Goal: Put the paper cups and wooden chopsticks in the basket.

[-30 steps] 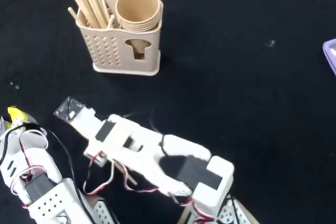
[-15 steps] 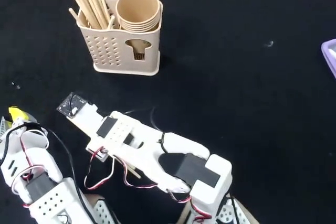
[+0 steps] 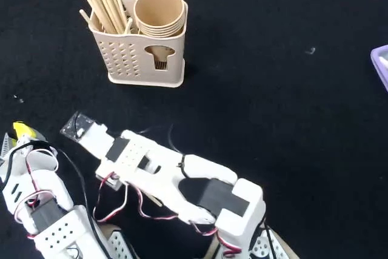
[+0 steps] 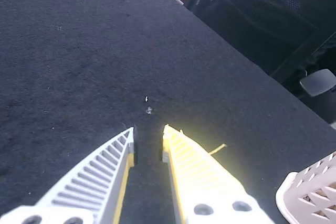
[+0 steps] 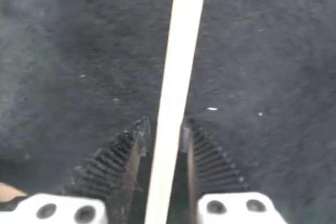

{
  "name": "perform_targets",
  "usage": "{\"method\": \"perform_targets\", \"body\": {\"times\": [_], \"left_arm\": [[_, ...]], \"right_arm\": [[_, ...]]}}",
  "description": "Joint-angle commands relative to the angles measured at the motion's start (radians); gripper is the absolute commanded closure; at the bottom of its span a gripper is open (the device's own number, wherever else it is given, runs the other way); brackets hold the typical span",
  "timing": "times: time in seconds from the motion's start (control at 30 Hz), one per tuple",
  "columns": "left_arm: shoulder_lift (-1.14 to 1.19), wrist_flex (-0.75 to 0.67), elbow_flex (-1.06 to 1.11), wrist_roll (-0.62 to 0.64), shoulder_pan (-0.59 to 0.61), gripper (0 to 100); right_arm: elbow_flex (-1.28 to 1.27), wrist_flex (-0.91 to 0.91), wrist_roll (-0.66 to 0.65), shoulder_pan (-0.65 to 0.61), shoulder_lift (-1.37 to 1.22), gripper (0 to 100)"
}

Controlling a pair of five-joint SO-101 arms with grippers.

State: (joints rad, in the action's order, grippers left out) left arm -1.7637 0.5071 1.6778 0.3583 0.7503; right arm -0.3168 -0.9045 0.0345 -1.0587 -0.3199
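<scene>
Just black table (image 3: 273,119) around the basket (image 3: 130,59), dark chair (image 4: 262,19) beyond.

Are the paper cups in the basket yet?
In. The stacked tan paper cups stand inside the beige perforated plastic basket, beside the wooden chopsticks.

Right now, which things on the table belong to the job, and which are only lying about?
Job: basket, paper cups stacked in it, chopsticks standing in it, one loose chopstick at the right gripper.
Lying about: purple item at the edge, small speck.
</scene>
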Motion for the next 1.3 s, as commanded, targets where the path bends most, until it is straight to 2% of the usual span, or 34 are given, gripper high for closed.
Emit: {"method": "perform_targets", "body": {"times": [0.0, 0.13, 0.23, 0.4, 0.67, 0.9, 1.1, 1.27], "left_arm": [[-0.015, -0.020, -0.007, 0.005, -0.005, 89], [-0.015, -0.020, -0.007, 0.005, -0.004, 89], [-0.015, -0.020, -0.005, 0.005, -0.004, 89], [-0.015, -0.020, -0.005, 0.009, -0.005, 89], [-0.015, -0.051, 0.018, 0.011, -0.012, 90], [-0.008, -0.057, 0.022, 0.011, -0.013, 90], [-0.014, -0.005, 0.022, 0.002, -0.096, 90], [-0.011, 0.002, 0.022, -0.091, -0.142, 90]], "right_arm": [[0.067, -0.069, -0.005, -0.018, -0.045, 98.9], [0.070, -0.083, -0.002, -0.011, -0.038, 98.8], [0.068, -0.121, 0.000, 0.040, 0.033, 98.8], [-0.053, -0.084, 0.002, 0.149, 0.242, 98.8], [-0.257, -0.017, 0.000, 0.163, 0.538, 98.8], [-0.335, -0.017, -0.005, 0.238, 0.766, 98.8], [-0.374, -0.006, -0.006, 0.304, 1.046, 98.7], [-0.354, 0.180, -0.005, 0.313, 1.259, 98.7]]}}
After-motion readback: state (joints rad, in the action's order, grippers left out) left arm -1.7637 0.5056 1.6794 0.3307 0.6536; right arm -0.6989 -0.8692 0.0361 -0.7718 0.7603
